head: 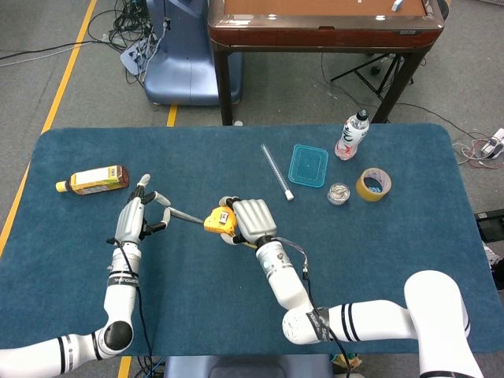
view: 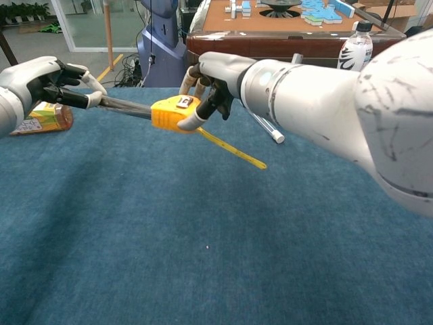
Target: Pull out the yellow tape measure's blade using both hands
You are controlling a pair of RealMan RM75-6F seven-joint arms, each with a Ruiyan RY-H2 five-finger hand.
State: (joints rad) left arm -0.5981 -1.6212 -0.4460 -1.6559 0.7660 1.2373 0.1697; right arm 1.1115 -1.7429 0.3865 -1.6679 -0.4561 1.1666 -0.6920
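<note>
the yellow tape measure (head: 217,221) is gripped by the right hand (head: 250,220); its grey strap, pinched by the left hand (head: 135,220), runs straight leftward between them.

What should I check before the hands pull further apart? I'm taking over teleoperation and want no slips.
1. Right hand grips the yellow tape measure: ok, fingers wrap the case.
2. Left hand holds the grey strap's end: ok, pinched between its fingers in the chest view.
3. Grey strap runs straight between the hands, no kink: ok.
4. Case held above the table: ok in the chest view.
5. Room to the left: not ok, the brown bottle lies just beyond the left hand.
6. Blade lock state: cannot tell.
</note>
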